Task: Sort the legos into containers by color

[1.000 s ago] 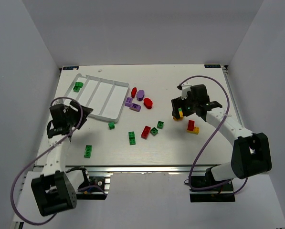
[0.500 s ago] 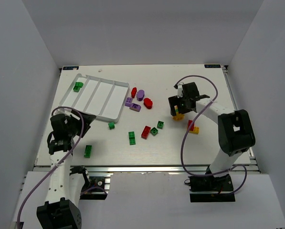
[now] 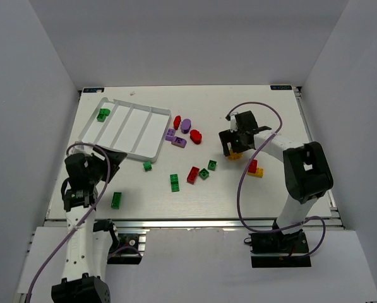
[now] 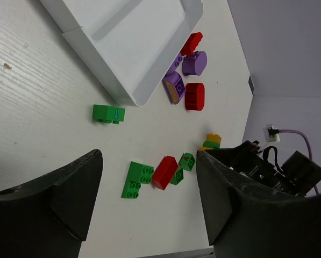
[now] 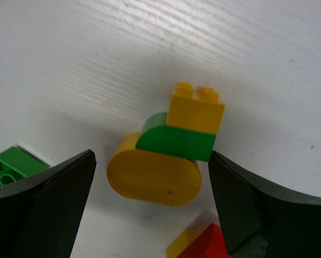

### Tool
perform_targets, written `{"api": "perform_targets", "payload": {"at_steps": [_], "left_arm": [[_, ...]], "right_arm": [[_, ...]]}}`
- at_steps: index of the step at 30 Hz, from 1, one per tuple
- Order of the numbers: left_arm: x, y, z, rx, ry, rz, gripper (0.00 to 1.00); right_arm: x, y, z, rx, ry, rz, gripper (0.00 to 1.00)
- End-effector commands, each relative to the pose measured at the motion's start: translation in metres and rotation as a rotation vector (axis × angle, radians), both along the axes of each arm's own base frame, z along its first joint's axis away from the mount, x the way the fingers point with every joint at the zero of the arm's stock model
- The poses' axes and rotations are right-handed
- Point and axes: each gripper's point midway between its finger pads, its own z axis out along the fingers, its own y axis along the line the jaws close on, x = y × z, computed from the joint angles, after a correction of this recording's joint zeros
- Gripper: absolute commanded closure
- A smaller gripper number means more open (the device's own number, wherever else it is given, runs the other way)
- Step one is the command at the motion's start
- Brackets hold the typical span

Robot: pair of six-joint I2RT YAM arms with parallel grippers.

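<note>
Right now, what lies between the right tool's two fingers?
In the right wrist view, a yellow oval lego, with a green piece and a yellow studded brick against it, lies between the open fingers of the right tool, untouched.

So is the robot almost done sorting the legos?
Not nearly. Done: only a couple of green bricks lie in the tray's leftmost lane. In hand: the open right end effector straddles a yellow-and-green stack, not gripping it yet. Left: red bricks, purple bricks and other greens sit loose on the table.
</note>
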Motion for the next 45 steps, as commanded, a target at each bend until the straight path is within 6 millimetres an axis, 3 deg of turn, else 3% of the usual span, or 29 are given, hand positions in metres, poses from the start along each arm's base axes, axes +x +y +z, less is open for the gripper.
{"api": "perform_targets", "payload": {"at_steps": [1,9,15,19,27,45], "left_arm": [[-0.009,-0.006,-0.004,-0.044,-0.01,0.006,0.21],[-0.01,-0.005,-0.005,-0.037,-0.001,0.008,0.2],[-0.009,-0.005,-0.005,-0.033,0.005,0.004,0.2],[-0.01,-0.005,-0.009,-0.035,0.018,0.005,0.2],[-0.009,-0.006,-0.013,-0.056,0.021,0.009,0.2],[-0.007,-0.005,-0.014,-0.055,0.033,0.009,0.2]], "right_arm": [[-0.005,-0.01,0.009,-0.021,-0.034,-0.038,0.1],[-0.01,-0.015,0.009,-0.03,-0.036,-0.052,0.11],[-0.004,-0.004,0.009,0.022,-0.01,-0.079,0.11],[-0.013,0.011,0.013,0.114,0.046,-0.113,0.11],[-0.011,0.016,0.006,0.147,0.082,-0.184,0.11],[-0.004,0.005,-0.008,0.11,0.105,-0.373,0.11]]}}
